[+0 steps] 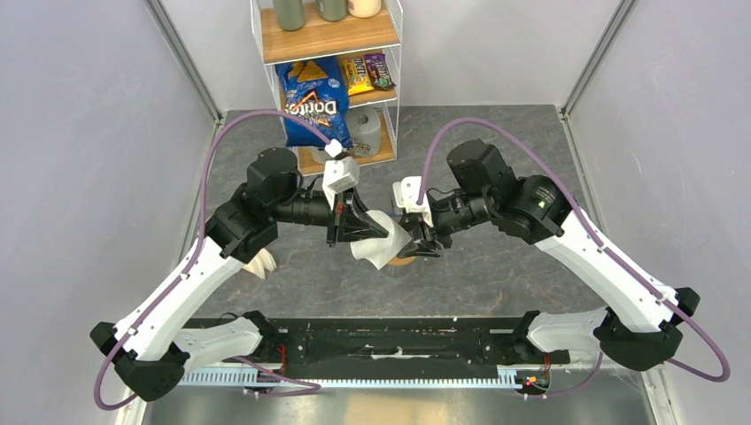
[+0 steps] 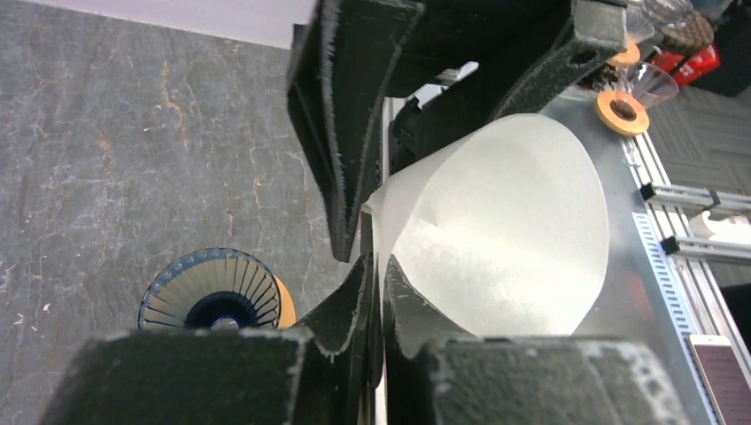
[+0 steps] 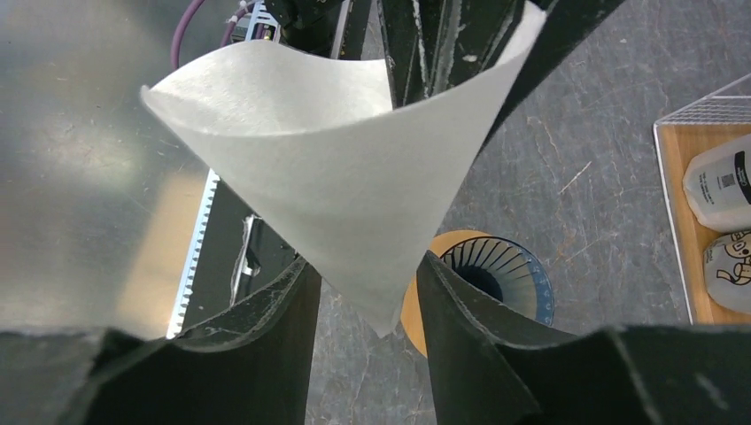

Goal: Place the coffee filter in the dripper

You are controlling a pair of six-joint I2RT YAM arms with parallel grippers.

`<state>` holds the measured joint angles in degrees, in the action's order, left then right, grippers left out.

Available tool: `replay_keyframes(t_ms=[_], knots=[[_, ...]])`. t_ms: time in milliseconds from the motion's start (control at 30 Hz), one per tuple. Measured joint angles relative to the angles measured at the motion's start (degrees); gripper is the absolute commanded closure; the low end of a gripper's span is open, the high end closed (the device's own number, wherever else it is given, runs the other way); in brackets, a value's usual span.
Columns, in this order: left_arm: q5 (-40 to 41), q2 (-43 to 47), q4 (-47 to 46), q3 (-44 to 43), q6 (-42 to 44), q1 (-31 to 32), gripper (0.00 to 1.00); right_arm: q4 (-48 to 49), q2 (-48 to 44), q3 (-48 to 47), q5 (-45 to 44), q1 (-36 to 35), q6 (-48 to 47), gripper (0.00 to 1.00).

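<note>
The coffee filter is a white paper cone hanging point-down between both grippers, well above the table. My left gripper is shut on its seam edge; the left wrist view shows the paper pinched in the narrow slit of that gripper. My right gripper stands around the cone's lower part, with a finger against each side. The dark blue ribbed dripper sits on a wooden ring, well below the cone's tip. It also shows in the left wrist view. From above it is mostly hidden.
A wire shelf rack with a Doritos bag and other snacks stands at the back. A cream bundle of filters lies by the left arm. White bottles sit on the low shelf. A metal rail runs along the near edge.
</note>
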<state>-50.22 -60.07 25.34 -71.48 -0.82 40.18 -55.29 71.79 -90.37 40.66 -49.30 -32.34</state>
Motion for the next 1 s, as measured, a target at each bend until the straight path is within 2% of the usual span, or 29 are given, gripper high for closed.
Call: replay_keyframes(t_ms=[33,200,433,667,800,1000], knots=[[-0.48,0.0,0.74,-0.13,0.94,0.02,0.98,-0.09,0.0,0.0,0.02,0.0,0.11,0.48],[-1.77,-0.24,3.15,-0.46,3.19,0.02,0.98,-0.37,-0.02,-0.04,0.0,0.0,0.5,0.5],[-2.51,-1.38,4.63,-0.46,3.67,0.02,0.98,-1.33,0.0,-1.18,0.0,0.0,2.45,0.44],[-2.91,-1.49,4.76,-0.46,5.05,0.02,0.98,-1.38,-0.04,-1.6,-0.13,0.0,3.32,0.68],[-3.13,-1.49,4.79,-0.46,5.57,0.02,0.98,-1.36,-0.04,-1.6,-0.44,0.0,3.54,0.75],[-3.89,-1.27,5.31,-0.33,7.39,0.02,0.98,-1.33,-0.04,-1.6,-0.57,0.0,3.8,0.96]])
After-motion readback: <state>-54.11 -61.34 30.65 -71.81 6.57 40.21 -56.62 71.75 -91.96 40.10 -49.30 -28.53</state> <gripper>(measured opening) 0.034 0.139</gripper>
